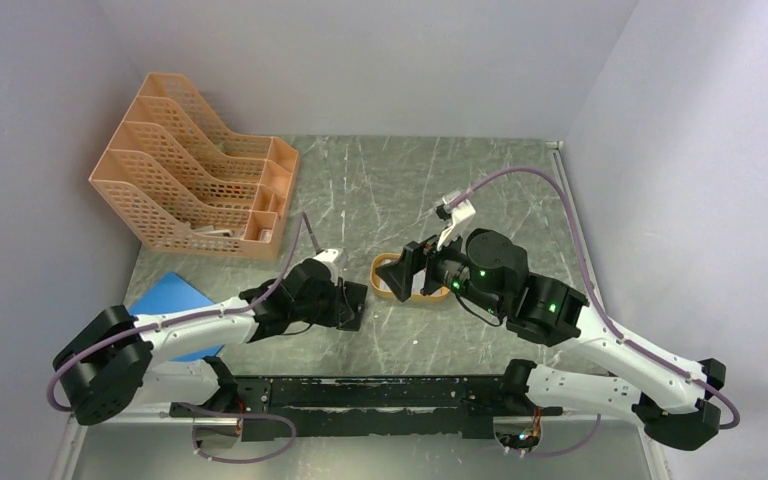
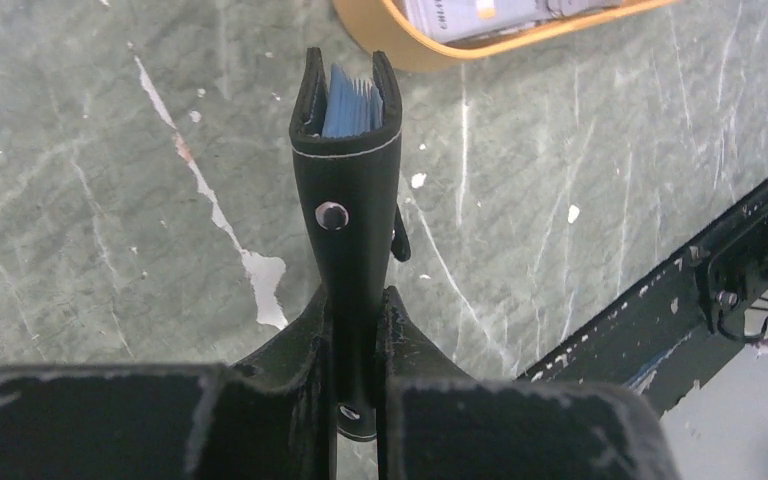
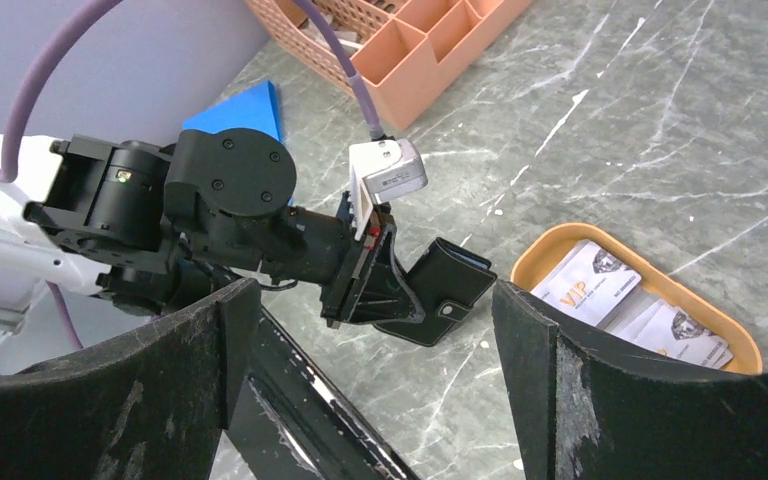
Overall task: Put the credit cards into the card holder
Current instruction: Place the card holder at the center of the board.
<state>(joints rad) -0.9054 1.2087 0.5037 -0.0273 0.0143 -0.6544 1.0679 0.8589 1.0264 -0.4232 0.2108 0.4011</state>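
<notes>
Clamping card holder (image 2: 348, 190), open edge outward (left gripper (image 2: 358, 310)) | right gripper (image 3: 375, 310) wide, empty | credit cards (image 3: 620, 300) in tray (image 3: 540, 262)

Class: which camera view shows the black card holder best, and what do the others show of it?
Left wrist: the card holder stands close and centred, pinched in the left claw, its mouth slightly parted. Right wrist shows its side and snap tab, smaller. Top view: a small dark shape.
</notes>
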